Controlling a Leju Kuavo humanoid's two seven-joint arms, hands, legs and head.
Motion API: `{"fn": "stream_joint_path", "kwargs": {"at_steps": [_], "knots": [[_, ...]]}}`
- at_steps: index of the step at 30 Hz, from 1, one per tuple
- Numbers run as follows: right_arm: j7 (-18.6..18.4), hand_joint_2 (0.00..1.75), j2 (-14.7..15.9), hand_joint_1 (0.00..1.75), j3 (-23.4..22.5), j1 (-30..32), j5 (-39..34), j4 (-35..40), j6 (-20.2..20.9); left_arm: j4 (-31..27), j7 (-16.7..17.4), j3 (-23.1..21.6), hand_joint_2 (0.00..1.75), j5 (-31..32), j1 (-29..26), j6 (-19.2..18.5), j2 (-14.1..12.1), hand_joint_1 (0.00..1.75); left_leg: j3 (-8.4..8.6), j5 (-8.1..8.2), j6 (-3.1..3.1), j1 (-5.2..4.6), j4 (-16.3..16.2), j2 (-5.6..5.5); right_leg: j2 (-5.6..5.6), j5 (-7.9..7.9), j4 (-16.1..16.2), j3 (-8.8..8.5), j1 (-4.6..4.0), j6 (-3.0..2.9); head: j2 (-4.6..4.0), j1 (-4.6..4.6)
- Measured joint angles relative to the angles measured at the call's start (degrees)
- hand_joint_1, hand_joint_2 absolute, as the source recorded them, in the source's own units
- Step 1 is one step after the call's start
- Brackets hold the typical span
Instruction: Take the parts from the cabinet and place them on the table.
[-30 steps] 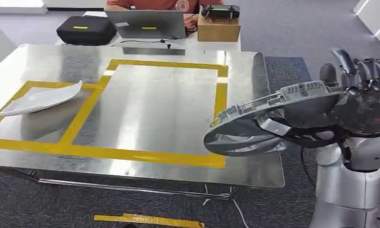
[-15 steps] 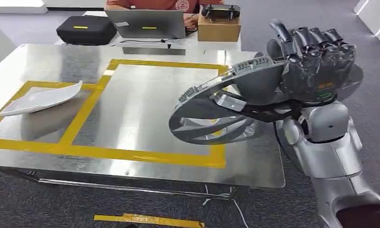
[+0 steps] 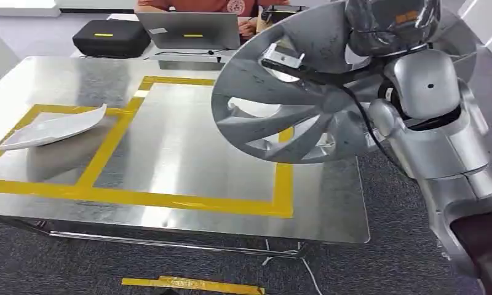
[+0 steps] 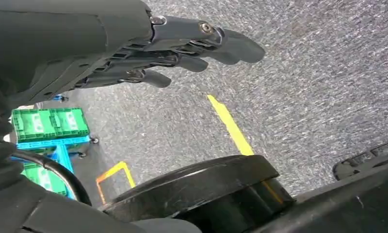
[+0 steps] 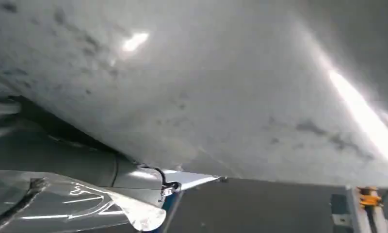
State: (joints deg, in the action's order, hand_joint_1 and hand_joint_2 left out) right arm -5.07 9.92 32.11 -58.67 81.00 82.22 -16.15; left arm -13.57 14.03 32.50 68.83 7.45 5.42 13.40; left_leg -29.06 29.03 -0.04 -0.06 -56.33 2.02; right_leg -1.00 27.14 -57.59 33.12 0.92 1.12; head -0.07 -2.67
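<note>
I am seeing no brand, label or lettering that I can read: the yellow marks on the black case [image 3: 111, 38] and on the grey laptop [image 3: 189, 31] behind the table are too small to make out, and the emblem on the seated person's red shirt [image 3: 234, 6] is cut off by the frame edge. In the head view my right hand [image 3: 392, 23] is gripping the large round grey plastic wheel cover with spoke-shaped openings [image 3: 286, 101], holding it tilted and raised over the far right part of the shiny metal table [image 3: 188, 153], clear of its surface; the fingers themselves are hidden behind the cover and partly cropped at the top. The cover is hiding the cardboard box [image 3: 263, 18] and part of the yellow tape rectangle [image 3: 283, 184]. A white curved plastic panel [image 3: 53, 128] is lying inside the left taped area, well apart from the wheel cover. The right wrist camera is showing the cover's grey underside [image 5: 206, 87] up close, blurred, with crinkled clear film [image 5: 85, 204] beside it. My left hand [image 4: 148, 53] is hanging over grey carpet, holding nothing, fingers extended and slightly apart; green crates [image 4: 49, 124] are standing beyond it.
</note>
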Motion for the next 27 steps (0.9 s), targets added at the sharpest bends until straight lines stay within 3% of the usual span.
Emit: {"fn": "stream_joint_path", "kwargs": {"at_steps": [9,15,24,27], "knots": [[-0.98,1.75,1.05,1.75,2.27,-1.87,-0.9,-1.38,1.29,0.0,0.0,0.0,1.75,-0.35,0.01,0.0,0.02,0.0,-0.02,0.01,0.0,-0.02,-0.01,-0.01,-0.01,0.0,0.0,0.0,0.02,0.0,0.0,-0.04],[-2.21,1.75,1.62,1.75,3.65,-8.64,-9.45,-4.43,13.1,0.0,0.0,0.11,1.75,-1.35,-0.08,-0.04,0.0,0.0,-0.05,0.0,0.01,-0.05,-0.01,-0.01,-0.01,-0.03,-0.01,0.04,0.07,0.0,0.0,-0.02],[-0.92,1.75,1.16,1.75,5.31,-19.53,-29.29,-13.58,35.68,0.0,-0.04,1.03,1.75,-3.65,-0.36,-0.31,-0.33,0.0,-0.14,0.0,0.01,-0.05,-0.02,-0.02,-0.02,-0.03,-0.03,0.08,0.07,0.0,0.0,-0.02],[-0.35,1.75,0.79,1.75,7.5,-23.21,-35.15,-18.01,39.81,0.0,-0.37,1.51,1.75,-4.22,-0.52,-0.44,-0.48,0.0,-0.2,-0.01,0.01,-0.05,-0.05,-0.02,-0.04,-0.05,-0.03,0.13,0.07,0.01,0.0,0.0]]}}
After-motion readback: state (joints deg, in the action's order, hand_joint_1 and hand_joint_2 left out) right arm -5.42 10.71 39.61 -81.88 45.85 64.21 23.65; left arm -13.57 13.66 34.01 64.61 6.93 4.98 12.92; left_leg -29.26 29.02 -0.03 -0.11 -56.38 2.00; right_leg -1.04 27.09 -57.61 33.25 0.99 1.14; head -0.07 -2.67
